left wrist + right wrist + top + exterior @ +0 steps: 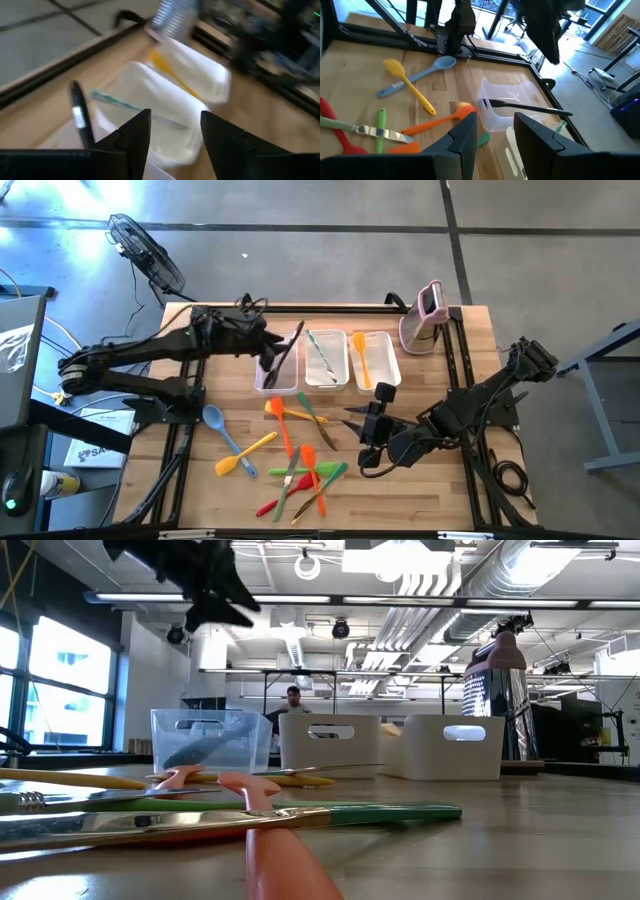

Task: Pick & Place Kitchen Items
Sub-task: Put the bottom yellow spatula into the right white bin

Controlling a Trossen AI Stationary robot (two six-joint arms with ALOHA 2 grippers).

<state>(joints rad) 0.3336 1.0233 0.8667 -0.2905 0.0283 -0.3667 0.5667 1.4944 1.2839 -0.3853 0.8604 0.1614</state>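
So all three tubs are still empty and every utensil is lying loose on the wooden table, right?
Not quite. The high view shows the three tubs each already hold a utensil: a black utensil in the left tub, a green-tipped one in the middle tub, an orange one in the right tub. The other utensils do lie loose on the wooden table.

On the pale wooden table with its black frame lie a light-blue spoon, a yellow spatula and a tangle of orange, green and red utensils toward the near edge. Along the far edge, three tubs hold a black utensil, a green-tipped one and a yellow-orange spatula. A pink-and-white gadget stands at the far right corner.
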